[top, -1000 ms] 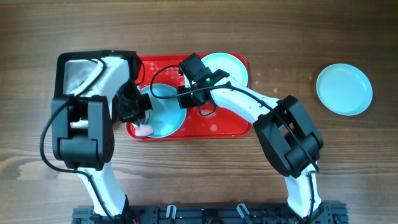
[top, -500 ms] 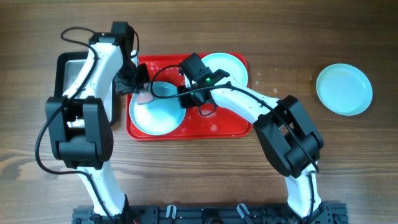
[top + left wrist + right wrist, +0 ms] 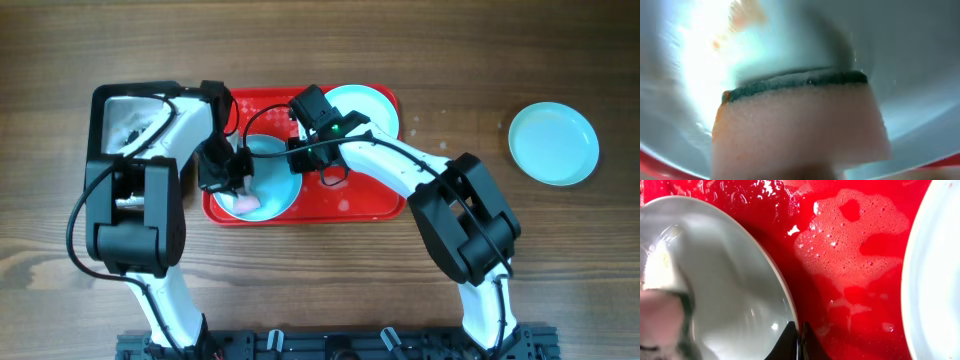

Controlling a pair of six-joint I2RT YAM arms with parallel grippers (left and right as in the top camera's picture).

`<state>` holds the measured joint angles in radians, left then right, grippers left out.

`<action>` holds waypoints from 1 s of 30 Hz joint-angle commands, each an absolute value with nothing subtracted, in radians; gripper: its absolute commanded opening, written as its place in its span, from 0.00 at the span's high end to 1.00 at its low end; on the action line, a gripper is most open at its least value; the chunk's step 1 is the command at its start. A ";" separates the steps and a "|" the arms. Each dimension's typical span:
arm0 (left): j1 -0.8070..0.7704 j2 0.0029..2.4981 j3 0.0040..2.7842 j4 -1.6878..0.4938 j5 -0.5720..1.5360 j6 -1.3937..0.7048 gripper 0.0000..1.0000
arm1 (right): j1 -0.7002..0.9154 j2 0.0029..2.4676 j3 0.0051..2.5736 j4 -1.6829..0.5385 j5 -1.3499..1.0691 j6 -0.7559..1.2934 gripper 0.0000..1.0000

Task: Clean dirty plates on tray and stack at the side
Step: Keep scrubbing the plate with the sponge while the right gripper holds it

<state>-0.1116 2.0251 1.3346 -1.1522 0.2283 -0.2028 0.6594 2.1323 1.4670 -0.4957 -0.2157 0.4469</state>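
One finished plate (image 3: 553,143) sits aside on the table (image 3: 450,60). On the red tray (image 3: 355,203), the left gripper (image 3: 232,185) clamps a pink sponge (image 3: 243,204) onto the near plate (image 3: 272,185), the right gripper (image 3: 302,150) pinches its rim, and the far plate (image 3: 372,103) waits. Two to go, I'd say.

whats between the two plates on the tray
Wet tray floor with a patch of soap foam, plus the right gripper closed at the rim of one plate; the right wrist view shows it.
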 commanded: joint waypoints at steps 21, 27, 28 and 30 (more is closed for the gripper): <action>-0.145 2.061 1.309 -0.744 0.137 -0.486 0.96 | 0.658 2.154 1.482 -0.495 -0.210 0.445 0.95; -0.156 2.061 1.309 -0.851 0.192 -0.214 0.96 | 0.658 2.154 1.482 -0.496 -0.210 0.445 0.96; -0.154 2.061 1.309 -0.860 0.202 -0.194 0.96 | 0.658 2.154 1.482 -0.497 -0.210 0.445 0.96; -0.154 2.061 1.310 -0.879 0.268 -0.105 0.96 | 0.658 2.154 1.482 -0.497 -0.210 0.445 0.96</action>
